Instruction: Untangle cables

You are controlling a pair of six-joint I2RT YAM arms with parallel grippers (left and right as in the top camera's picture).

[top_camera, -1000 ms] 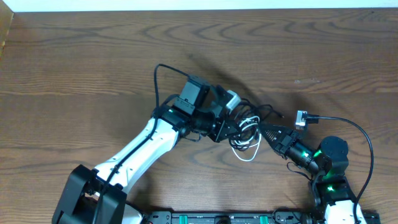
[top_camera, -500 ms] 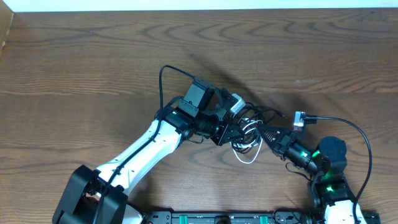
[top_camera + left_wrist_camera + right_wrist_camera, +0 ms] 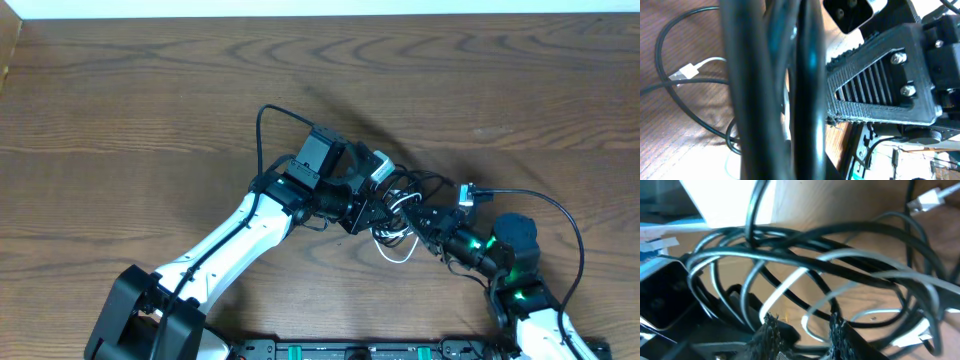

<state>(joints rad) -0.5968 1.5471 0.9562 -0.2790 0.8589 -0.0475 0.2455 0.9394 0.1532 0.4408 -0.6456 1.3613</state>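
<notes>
Mid-untangle here: my left gripper (image 3: pixel 372 212) is clamped on black strands of the cables (image 3: pixel 790 255), bunched between both grippers, right gripper (image 3: pixel 805 330) has jaws apart under a white loop (image 3: pixel 786 287), so next I'd pinch that and pull gently

Left arm (image 3: pixel 235 235): white shells, black joints. Boxy black camera block (image 3: pixel 315 152) at wrist; thin black cord (image 3: pixel 258 125) loops off behind it.
Right arm (image 3: pixel 497 258): black, round knob (image 3: pixel 515 232), green lights (image 3: pixel 483 243) behind right gripper (image 3: pixel 420 218), white shell further back.
Right fingertips (image 3: pixel 771 330): black, rough-grained.
Finger (image 3: pixel 880 75) seen from left wrist: black, triangular, slotted, toothed edge, two silver screws (image 3: pixel 897 58).
</notes>
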